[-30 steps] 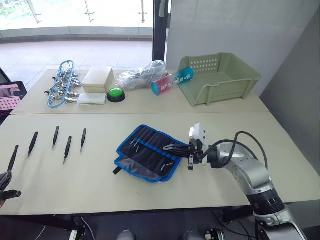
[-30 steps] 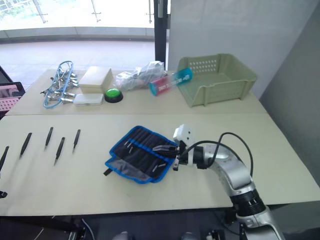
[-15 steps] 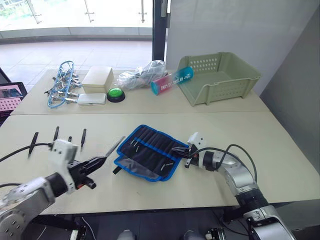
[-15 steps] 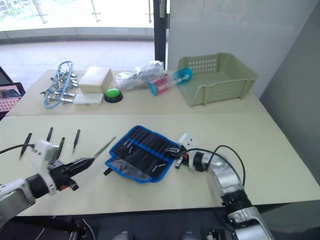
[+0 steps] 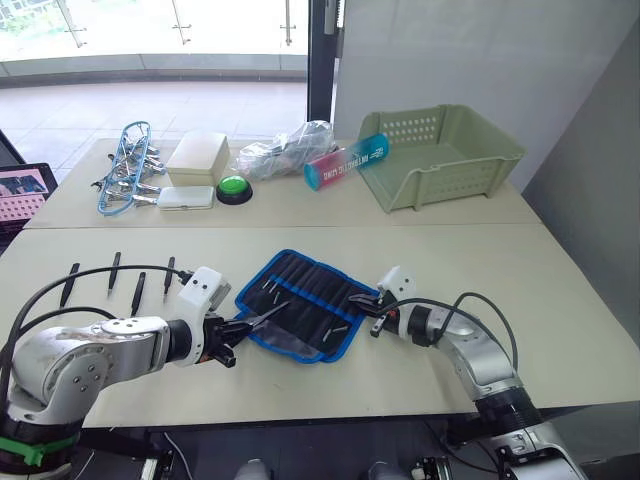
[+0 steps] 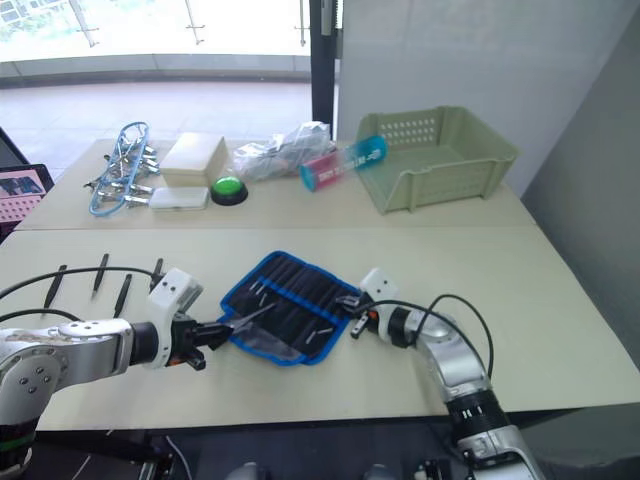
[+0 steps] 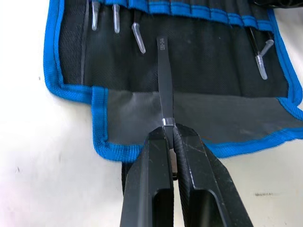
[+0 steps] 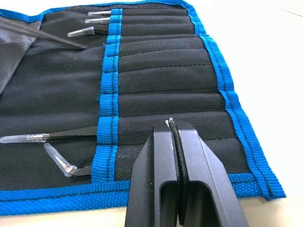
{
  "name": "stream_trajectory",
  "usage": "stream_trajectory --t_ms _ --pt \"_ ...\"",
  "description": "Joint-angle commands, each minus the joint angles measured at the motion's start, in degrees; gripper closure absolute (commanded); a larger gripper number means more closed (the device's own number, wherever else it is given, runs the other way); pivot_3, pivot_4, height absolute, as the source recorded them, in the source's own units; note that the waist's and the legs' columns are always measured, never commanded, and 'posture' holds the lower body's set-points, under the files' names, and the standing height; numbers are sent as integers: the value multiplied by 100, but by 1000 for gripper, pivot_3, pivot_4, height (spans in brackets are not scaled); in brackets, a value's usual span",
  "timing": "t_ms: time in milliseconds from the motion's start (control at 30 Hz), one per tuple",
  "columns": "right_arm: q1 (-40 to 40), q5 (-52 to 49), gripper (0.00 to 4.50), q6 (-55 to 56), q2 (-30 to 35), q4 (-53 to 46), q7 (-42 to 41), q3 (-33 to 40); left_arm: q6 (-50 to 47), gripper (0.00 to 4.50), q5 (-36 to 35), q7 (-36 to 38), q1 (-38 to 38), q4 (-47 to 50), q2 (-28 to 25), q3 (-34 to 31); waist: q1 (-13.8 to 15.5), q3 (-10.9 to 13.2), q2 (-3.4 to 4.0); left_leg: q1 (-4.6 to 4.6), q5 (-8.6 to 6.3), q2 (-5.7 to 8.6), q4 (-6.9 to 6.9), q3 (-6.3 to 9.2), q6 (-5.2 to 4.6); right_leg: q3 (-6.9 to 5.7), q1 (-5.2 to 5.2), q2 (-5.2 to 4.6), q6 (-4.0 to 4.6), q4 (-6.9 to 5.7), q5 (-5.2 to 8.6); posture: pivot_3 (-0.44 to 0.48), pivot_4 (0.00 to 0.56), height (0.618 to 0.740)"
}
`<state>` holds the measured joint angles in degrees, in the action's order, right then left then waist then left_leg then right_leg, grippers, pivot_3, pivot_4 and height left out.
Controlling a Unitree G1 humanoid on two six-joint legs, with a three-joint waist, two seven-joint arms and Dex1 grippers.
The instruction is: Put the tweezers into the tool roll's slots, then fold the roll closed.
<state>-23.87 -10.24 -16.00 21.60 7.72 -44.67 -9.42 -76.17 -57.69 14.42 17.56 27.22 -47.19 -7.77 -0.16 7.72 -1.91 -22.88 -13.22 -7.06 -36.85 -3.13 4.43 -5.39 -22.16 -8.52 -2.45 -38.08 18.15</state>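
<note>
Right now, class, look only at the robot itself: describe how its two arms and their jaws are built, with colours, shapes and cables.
Both arms are rounded, silver-grey metal shells with black joint rings. A loose black cable loops from each forearm to the wrist. Each wrist carries a small white box. The left gripper and the right gripper each have two flat, matte black jaws with scuffed faces, hollow near the base. A green band rings the left arm low down.

Both arms have smooth silver-grey metal shells with round joints. A white box-shaped camera module sits on each wrist, and a thin black cable loops along each forearm. The left gripper (image 5: 243,325) and right gripper (image 5: 358,300) have matte black, scratched jaws.
</note>
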Motion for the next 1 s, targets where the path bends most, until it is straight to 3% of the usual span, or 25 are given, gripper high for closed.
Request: stream_trajectory --t_ms 33,633,867,1000 --pt "109 60 4475 -193 -18 -212 81 -67 -113 4500 241 38 217 -224 119 238 6 0 0 0 0 0 0 0 0 0 0 0 0 0 0 0 150 716" --pt "188 216 4475 -467 -39 -400 419 -199 429 4500 1807 674 1611 -1464 718 1500 119 -2 0 3 2 3 -20 4 2 1 8 0 0 2 0 0 150 716" --pt "120 347 4475 -624 -92 -284 716 -172 416 4500 2014 1195 1810 -1512 542 1582 90 -1 1 3 2 3 -20 4 2 1 7 0 0 0 0 0 150 716" --pt "39 401 4475 -622 -112 -137 836 -108 314 4500 2043 1683 1952 -1426 129 1680 78 -1 0 2 2 2 -16 4 2 1 5 0 0 -1 0 0 150 716"
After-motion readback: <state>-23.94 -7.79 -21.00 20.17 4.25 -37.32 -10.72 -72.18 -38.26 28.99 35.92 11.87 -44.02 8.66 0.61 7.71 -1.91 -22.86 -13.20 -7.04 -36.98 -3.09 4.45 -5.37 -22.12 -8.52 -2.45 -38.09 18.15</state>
